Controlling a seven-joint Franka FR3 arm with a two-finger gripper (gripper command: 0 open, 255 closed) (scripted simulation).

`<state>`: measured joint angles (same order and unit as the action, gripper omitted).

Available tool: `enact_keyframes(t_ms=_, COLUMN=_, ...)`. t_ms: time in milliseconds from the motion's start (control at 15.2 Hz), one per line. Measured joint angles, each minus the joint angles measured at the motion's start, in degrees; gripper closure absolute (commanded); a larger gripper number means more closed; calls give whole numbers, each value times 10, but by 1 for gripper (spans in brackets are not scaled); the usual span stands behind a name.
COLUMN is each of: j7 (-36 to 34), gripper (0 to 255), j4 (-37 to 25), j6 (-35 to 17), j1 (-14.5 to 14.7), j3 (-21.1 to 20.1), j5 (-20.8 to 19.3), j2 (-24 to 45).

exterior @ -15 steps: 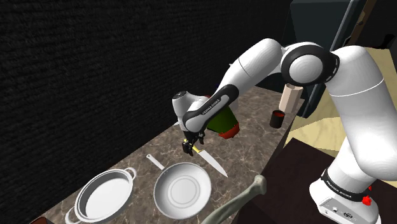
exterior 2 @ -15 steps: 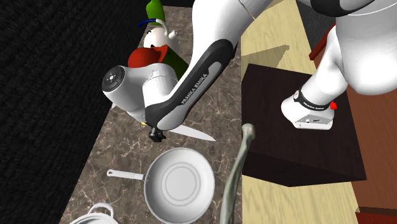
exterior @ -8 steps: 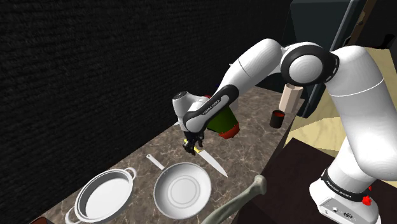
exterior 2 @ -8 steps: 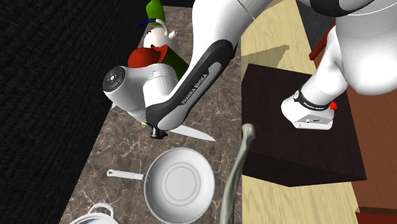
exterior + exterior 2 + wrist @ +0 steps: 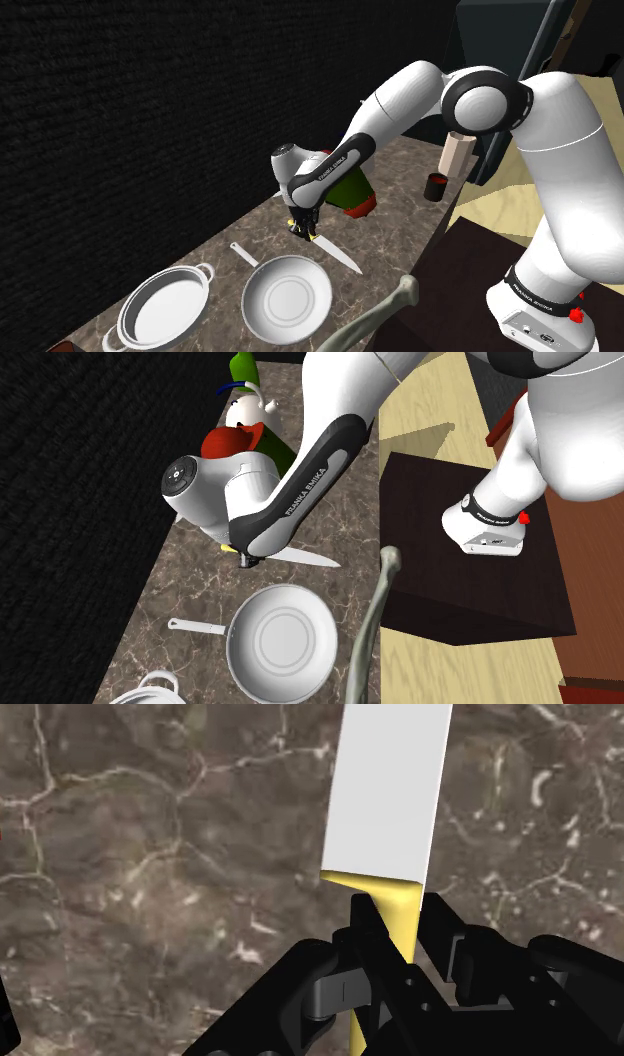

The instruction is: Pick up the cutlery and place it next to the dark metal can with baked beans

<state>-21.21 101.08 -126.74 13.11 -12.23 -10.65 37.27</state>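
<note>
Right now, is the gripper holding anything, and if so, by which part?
The knife, by its yellow handle: the fingers clasp it just behind the white blade.

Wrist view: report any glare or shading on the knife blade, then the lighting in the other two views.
Wrist view: the knife blade is flat white, no glare or shading; the countertop is evenly lit. Shoulder view: dim, the wall nearly black. Second exterior view: brighter, the pale floor brightest.

White arm [image 5: 400, 98], dark joints, black jaws with grey parts.
</note>
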Motion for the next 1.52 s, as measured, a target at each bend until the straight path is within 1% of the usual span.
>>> enact_keyframes(t_ms=528, j7=5, gripper=255, j4=3, j6=28, j1=-4, j3=-6, j5=8, j2=-32)
enact_keyframes(t_ms=1518, j7=17, gripper=255, j4=-17, j6=115, j1=-11, j3=-17, j5=27, j2=-100)
